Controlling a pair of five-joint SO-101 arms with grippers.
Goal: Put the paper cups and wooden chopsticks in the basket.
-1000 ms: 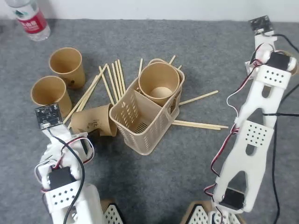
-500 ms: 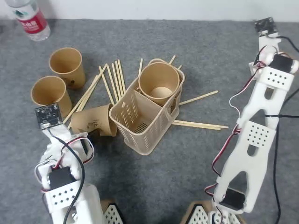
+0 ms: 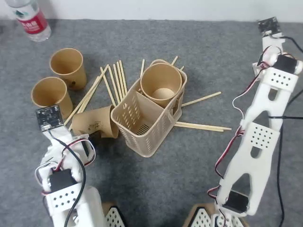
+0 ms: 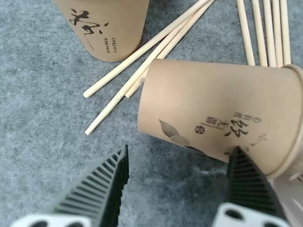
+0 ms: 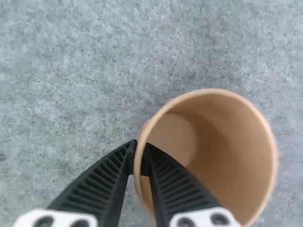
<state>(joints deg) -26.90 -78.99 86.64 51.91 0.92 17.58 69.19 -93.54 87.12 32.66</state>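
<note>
Left gripper (image 4: 180,153) is spread wide open. It has a finger on each side of the base end of the tipped cup (image 4: 218,109), and I can't tell if either one actually touches it. That cup lies on its side on the grey carpet (image 4: 42,118), with its mouth right up against the basket (image 3: 142,120). Its wall has dark brush-style lettering, a line of tiny print and a leaf motif. The nearer upright cup (image 4: 109,23) has the same kind of brush lettering, and another upright cup (image 3: 68,66) stands just behind it. Loose chopsticks (image 4: 142,61) run between the tipped one and those, and a few more (image 3: 201,126) stick out on the basket's other side.

Right gripper (image 5: 139,149) is pinched tight on the rim of a paper cup (image 5: 222,156), one finger inside and one outside. It's out at the far right, well apart from the basket.

One cup in the basket (image 3: 161,82) stands upright in the far compartment. A bottle (image 3: 31,19) with a red label sits in the far left corner.
</note>
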